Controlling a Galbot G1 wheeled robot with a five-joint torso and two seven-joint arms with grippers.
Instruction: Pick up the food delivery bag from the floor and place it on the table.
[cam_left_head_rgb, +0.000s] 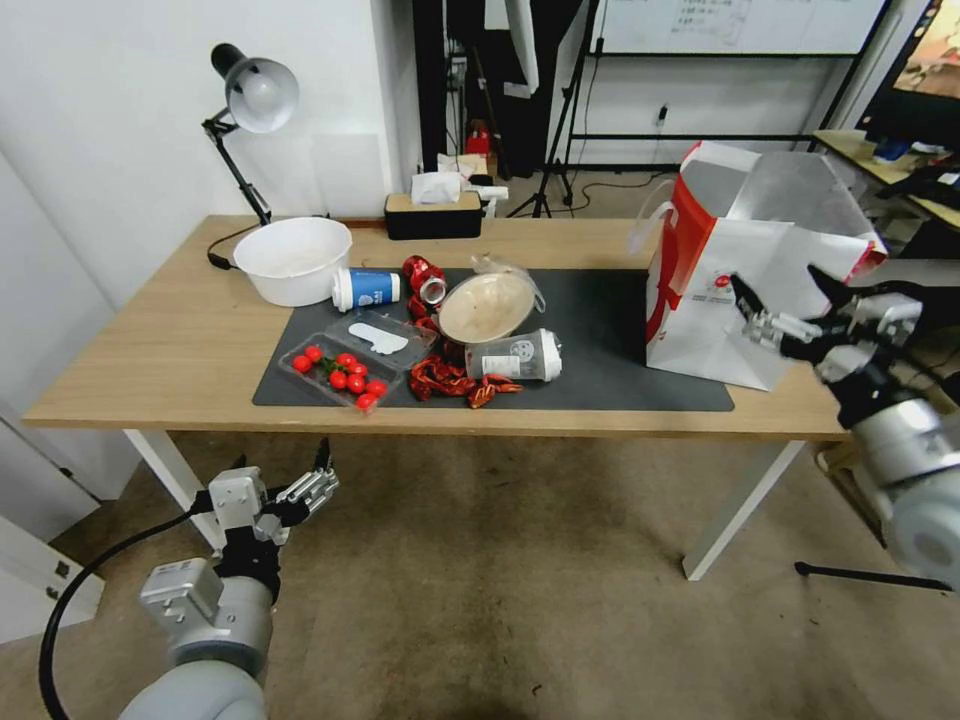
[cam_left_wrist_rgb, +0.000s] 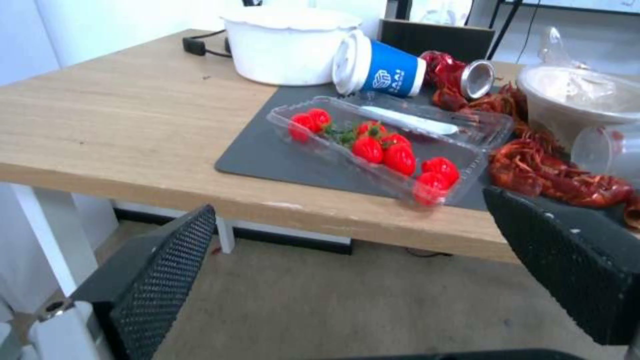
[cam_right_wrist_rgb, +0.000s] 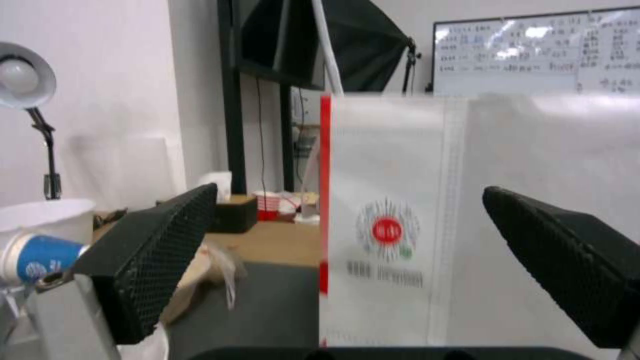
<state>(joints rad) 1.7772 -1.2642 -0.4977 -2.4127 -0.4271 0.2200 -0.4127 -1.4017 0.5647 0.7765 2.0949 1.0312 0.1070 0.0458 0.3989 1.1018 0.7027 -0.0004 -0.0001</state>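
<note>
The left gripper (cam_left_head_rgb: 305, 480) hangs low before the table (cam_left_head_rgb: 150, 340), over the floor (cam_left_head_rgb: 500, 560), jaws wide and empty. On and by the table's dark mat (cam_left_head_rgb: 610, 320) stand or lie, from the left, a white bowl (cam_left_head_rgb: 293, 258), a tipped blue cup (cam_left_head_rgb: 367, 288) with a white logo too small to read, a clear tray of tomatoes (cam_left_head_rgb: 340, 374), a red can (cam_left_head_rgb: 425, 280) and a lidded tub (cam_left_head_rgb: 490, 305). The bag (cam_left_head_rgb: 745, 260) stands upright at the mat's right end, a round red logo (cam_right_wrist_rgb: 387, 231) on its white face above blurred, unreadable print. The right gripper (cam_left_head_rgb: 790, 315) is just before that face, jaws wide, holding nothing
</note>
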